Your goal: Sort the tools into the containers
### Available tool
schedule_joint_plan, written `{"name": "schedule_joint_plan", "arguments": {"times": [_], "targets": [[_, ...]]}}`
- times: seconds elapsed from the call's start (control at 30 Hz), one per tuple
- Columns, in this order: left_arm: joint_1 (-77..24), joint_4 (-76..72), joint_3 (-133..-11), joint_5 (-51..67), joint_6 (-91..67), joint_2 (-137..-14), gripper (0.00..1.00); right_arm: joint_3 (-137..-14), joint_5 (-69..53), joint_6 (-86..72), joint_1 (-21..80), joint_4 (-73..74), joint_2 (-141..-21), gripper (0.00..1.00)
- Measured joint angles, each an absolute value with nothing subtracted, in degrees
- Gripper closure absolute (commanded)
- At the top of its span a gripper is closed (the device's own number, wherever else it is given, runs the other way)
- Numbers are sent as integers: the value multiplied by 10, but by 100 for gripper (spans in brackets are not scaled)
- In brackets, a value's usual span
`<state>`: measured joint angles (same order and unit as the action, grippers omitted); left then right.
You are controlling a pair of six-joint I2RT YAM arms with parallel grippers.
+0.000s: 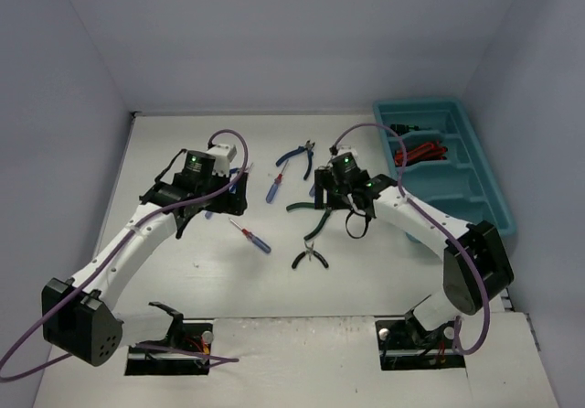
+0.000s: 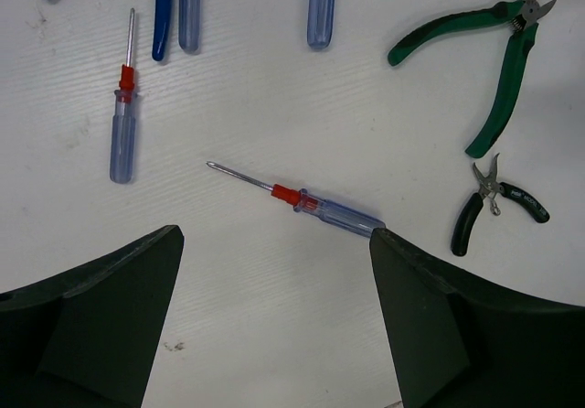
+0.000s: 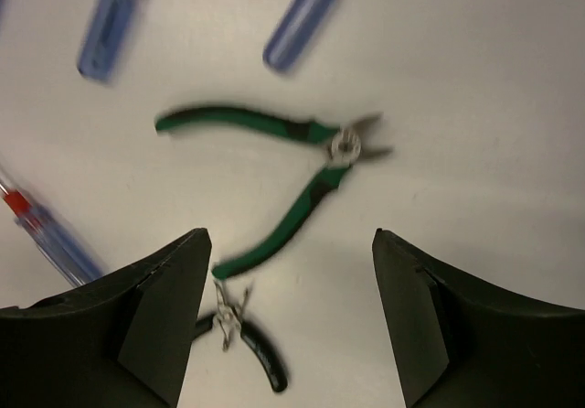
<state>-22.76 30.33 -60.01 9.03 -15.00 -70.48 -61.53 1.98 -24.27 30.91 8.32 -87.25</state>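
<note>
The teal tray stands at the back right, with red-black tools in one compartment. On the table lie blue pliers, green pliers, small black pliers and screwdrivers. My left gripper is open and empty above a red-collared screwdriver, whose handle end lies by the right finger. My right gripper is open and empty over the green pliers. The black pliers lie near its left finger.
A second red-collared screwdriver and blue handles lie further out in the left wrist view. Green pliers and black pliers lie to its right. White walls enclose the table. The two arms are close together mid-table.
</note>
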Motion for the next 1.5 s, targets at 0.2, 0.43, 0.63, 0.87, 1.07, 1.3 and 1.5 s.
{"name": "schedule_joint_plan", "arguments": {"times": [0.2,0.43,0.63,0.87,1.07,1.3,1.5], "targets": [[-228,319,-626,86,-149,-673,19,-546,24,-281,372,157,-872,37],[-228,337,-630,81,-138,-659,19,-521,26,-311,449,189,-895,48],[-228,345,-630,81,-136,-659,19,-529,29,-316,485,187,-948,55],[-228,346,-630,80,-134,-652,19,-538,32,-312,487,187,-959,95],[-228,347,-630,79,-128,-648,19,-539,33,-315,491,186,-955,100],[-228,347,-630,79,-128,-648,19,-589,53,-328,470,204,-865,100],[-228,349,-630,79,-128,-649,19,-626,86,-344,313,200,-738,100]]}}
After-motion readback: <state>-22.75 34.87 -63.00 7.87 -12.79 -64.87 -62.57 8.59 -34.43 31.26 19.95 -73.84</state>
